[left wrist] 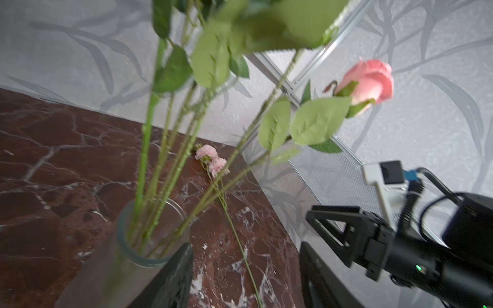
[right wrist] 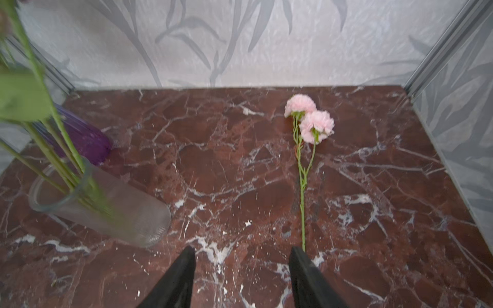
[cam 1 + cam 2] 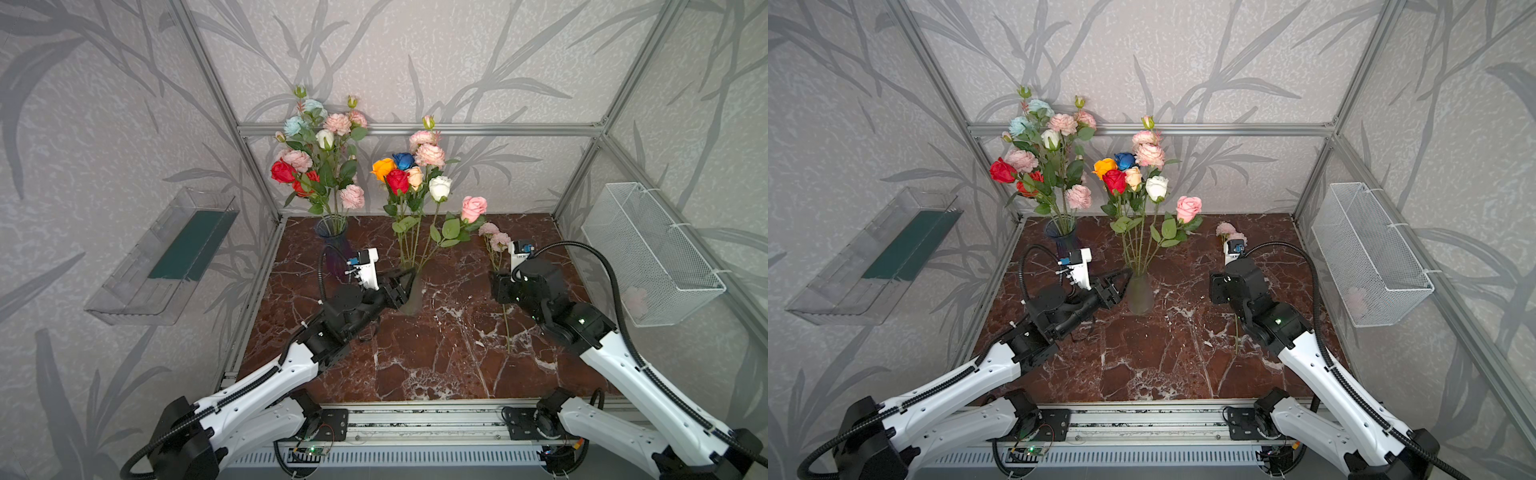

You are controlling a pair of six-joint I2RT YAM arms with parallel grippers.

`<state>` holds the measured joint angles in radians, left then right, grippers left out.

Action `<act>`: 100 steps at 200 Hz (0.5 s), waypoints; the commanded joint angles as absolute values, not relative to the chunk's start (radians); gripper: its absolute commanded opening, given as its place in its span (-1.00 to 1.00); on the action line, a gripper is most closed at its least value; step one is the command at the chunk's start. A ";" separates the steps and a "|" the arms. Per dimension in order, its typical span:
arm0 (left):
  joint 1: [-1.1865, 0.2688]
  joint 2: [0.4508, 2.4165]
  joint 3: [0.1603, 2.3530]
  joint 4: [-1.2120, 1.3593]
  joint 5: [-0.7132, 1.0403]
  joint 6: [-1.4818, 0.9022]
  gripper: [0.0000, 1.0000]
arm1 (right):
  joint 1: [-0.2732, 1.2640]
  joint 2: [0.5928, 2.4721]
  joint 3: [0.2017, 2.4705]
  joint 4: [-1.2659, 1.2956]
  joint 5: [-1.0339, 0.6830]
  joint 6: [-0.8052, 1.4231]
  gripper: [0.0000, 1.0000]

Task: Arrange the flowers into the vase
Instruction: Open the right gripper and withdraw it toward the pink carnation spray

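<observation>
no text, label, brand, number or sign legible in any view, small circuit board (image 3: 309, 451) at the lower edge of both top views, markings too small to read

I am seeing pink blooms (image 2: 309, 117) on a green stem (image 2: 302, 202), a red-brown bench (image 2: 240, 173) veined white, a purple vase (image 2: 85, 138), a frosted grey vase (image 2: 128, 210), and grey walls (image 2: 240, 40) carrying darker leaf patterns.
</observation>
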<state>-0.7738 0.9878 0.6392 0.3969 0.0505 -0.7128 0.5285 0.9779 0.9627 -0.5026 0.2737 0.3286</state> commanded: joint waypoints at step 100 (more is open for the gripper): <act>-0.882 0.997 0.676 0.393 0.100 -0.615 0.27 | 0.184 1.576 1.285 -0.594 -0.045 0.260 0.01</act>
